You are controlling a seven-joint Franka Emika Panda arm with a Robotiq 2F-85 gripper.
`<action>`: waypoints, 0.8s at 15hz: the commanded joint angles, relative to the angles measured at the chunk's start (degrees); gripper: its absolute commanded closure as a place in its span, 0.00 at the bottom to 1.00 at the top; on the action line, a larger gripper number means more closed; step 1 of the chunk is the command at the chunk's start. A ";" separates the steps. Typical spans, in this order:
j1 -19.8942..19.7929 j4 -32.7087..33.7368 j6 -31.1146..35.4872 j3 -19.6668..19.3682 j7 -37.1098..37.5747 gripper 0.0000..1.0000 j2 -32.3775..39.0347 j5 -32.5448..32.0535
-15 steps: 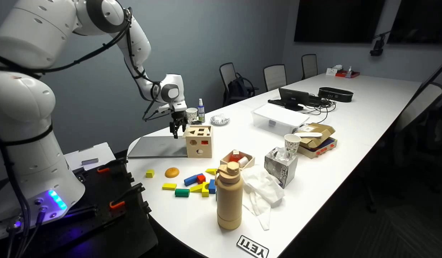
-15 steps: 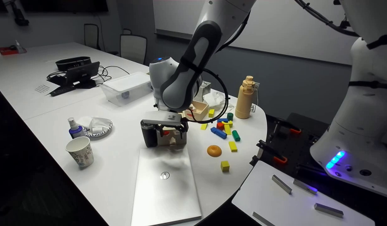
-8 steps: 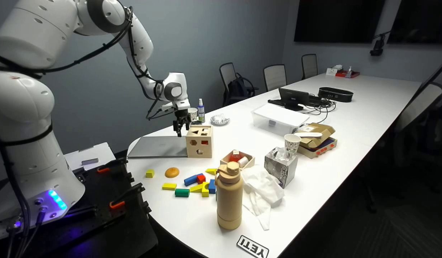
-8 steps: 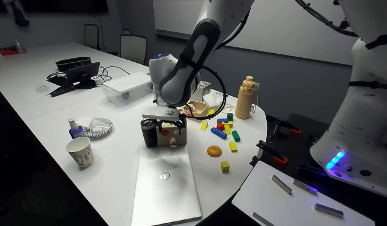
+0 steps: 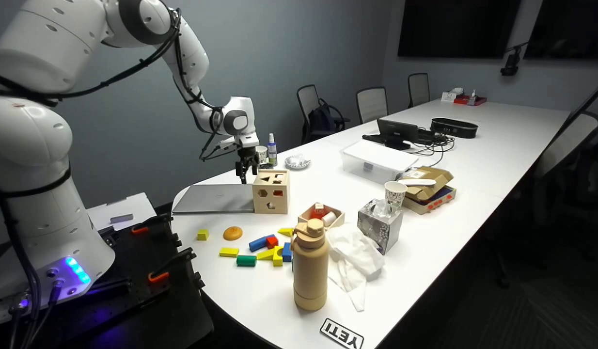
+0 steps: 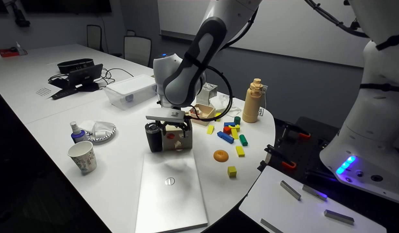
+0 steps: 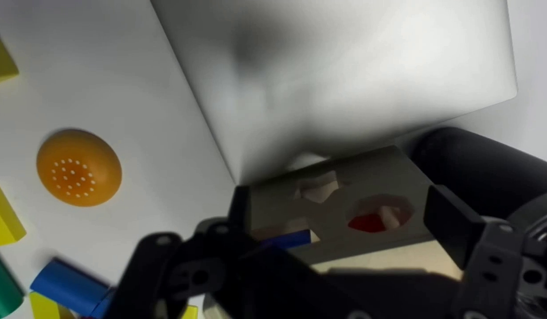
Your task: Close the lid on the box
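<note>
The box [image 5: 271,199] is a light-wood cube with shaped holes, standing upright at the end of the laptop; it also shows in an exterior view [image 6: 187,142] and the wrist view [image 7: 366,173]. Its lid [image 5: 283,179], a panel with cut-out holes, lies flat on top, its edges about in line with the sides. My gripper [image 5: 248,175] is at the laptop side of the box, near its top edge. It is open and empty in the wrist view [image 7: 342,204], with fingertips apart across the box's side. In an exterior view the gripper [image 6: 174,132] hides much of the box's top.
A closed silver laptop [image 6: 170,194] lies against the box. A black tumbler [image 6: 153,137] stands right beside it. Loose blocks [image 6: 226,137], a tan bottle [image 5: 310,266], a wooden tray [image 5: 338,220], a paper cup [image 6: 83,156] and a plastic bin [image 5: 371,167] are on the table.
A second ago the lid stuck out over the laptop side; now it lies in line with the box. My gripper has moved slightly towards the box and up. The box has shifted very slightly.
</note>
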 commanded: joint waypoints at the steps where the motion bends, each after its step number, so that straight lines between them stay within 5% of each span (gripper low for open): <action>1: 1.01 -2.06 -2.66 -0.03 1.28 0.00 -4.30 -1.71; 6: 3.35 -3.68 -9.23 -1.87 6.10 0.00 -10.71 -7.11; 12: -0.38 -2.09 -18.42 1.43 4.95 0.00 -15.21 -11.54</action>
